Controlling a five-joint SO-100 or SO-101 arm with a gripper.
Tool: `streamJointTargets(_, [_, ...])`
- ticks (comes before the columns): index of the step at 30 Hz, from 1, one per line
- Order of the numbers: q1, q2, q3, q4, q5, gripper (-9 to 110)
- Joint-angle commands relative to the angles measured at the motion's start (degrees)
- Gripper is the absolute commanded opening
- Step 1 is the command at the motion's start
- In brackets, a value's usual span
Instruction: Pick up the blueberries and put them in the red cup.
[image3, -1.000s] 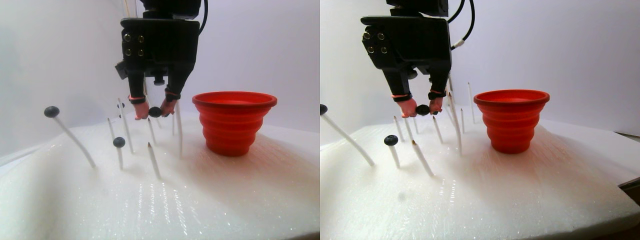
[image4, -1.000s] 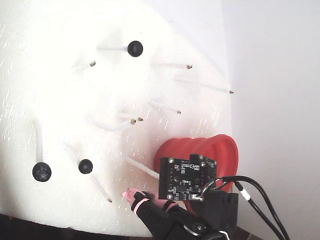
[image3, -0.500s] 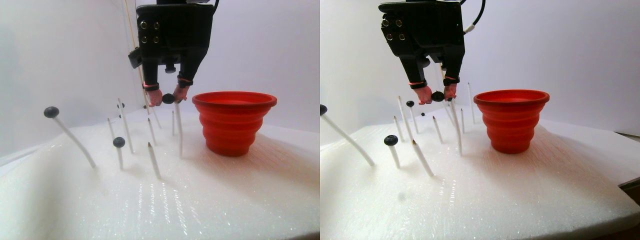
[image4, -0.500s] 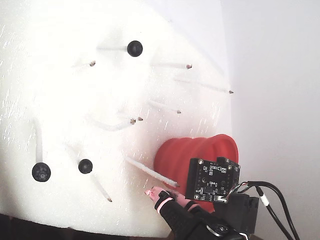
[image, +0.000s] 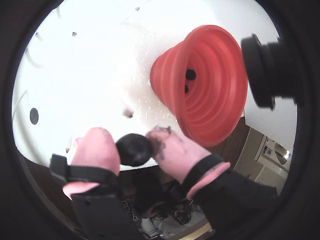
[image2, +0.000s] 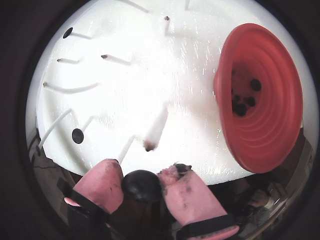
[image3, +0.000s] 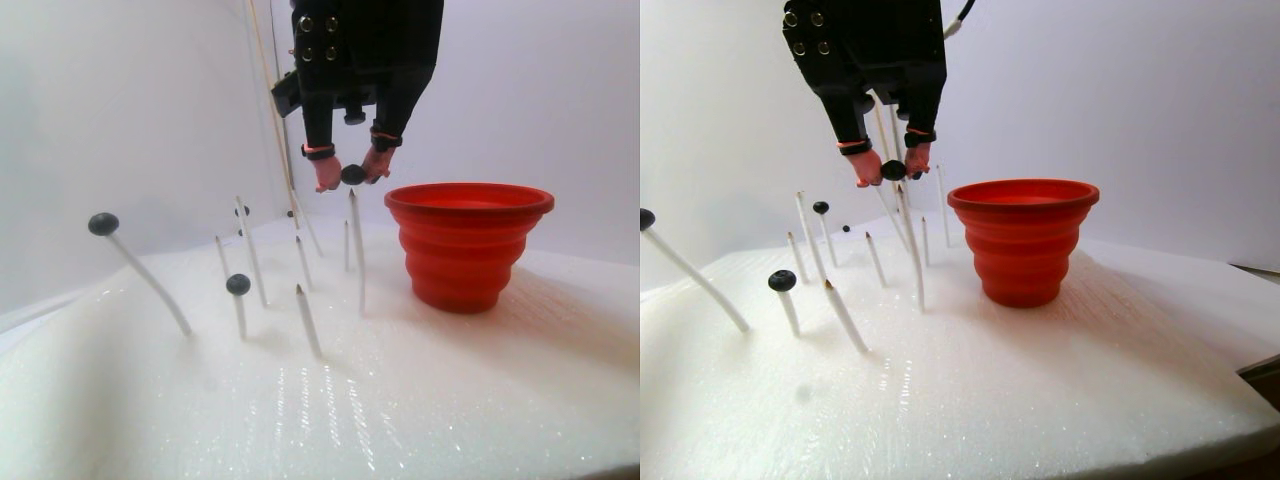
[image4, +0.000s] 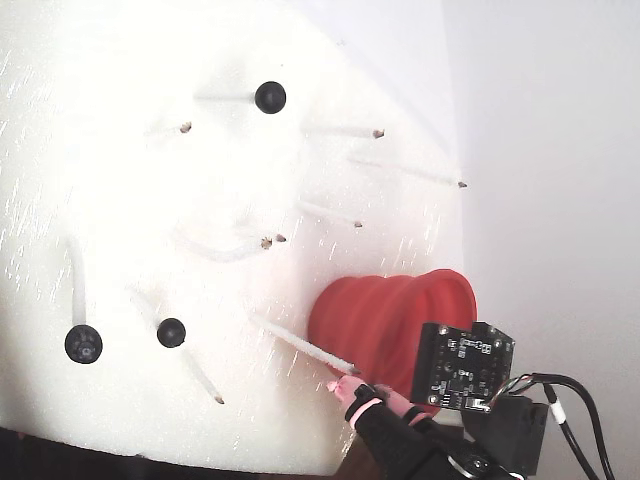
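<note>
My gripper (image3: 352, 175) is shut on one blueberry (image2: 142, 186), a black-blue ball pinched between the pink fingertips (image: 97, 147). It hangs in the air just left of the red cup (image3: 468, 240) and about level with its rim, above the white sticks. In a wrist view several blueberries (image2: 245, 102) lie at the bottom of the red cup (image2: 270, 100). More blueberries sit on stick tips: two at the left (image3: 102, 223) (image3: 237, 284), and three in the fixed view (image4: 269, 97) (image4: 83, 343) (image4: 171, 332). There the gripper's fingers are in plain view beside a circuit board.
The white foam pad (image3: 420, 400) bears several thin white sticks (image3: 357, 250), most with bare brown tips, leaning at different angles left of the cup. One tall stick stands right under the gripper. The pad's edge (image4: 200, 460) runs close below the arm.
The gripper has risen and moved right towards the red cup, carrying the blueberry from among the stick tips up to rim height.
</note>
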Motion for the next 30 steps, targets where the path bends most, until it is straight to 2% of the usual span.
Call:
streamJointTargets(1, [1.2,5.2,-2.8,0.3,-0.5,14])
streamJointTargets(30, [9.3,3.3,-9.4,-0.6,-1.6,14])
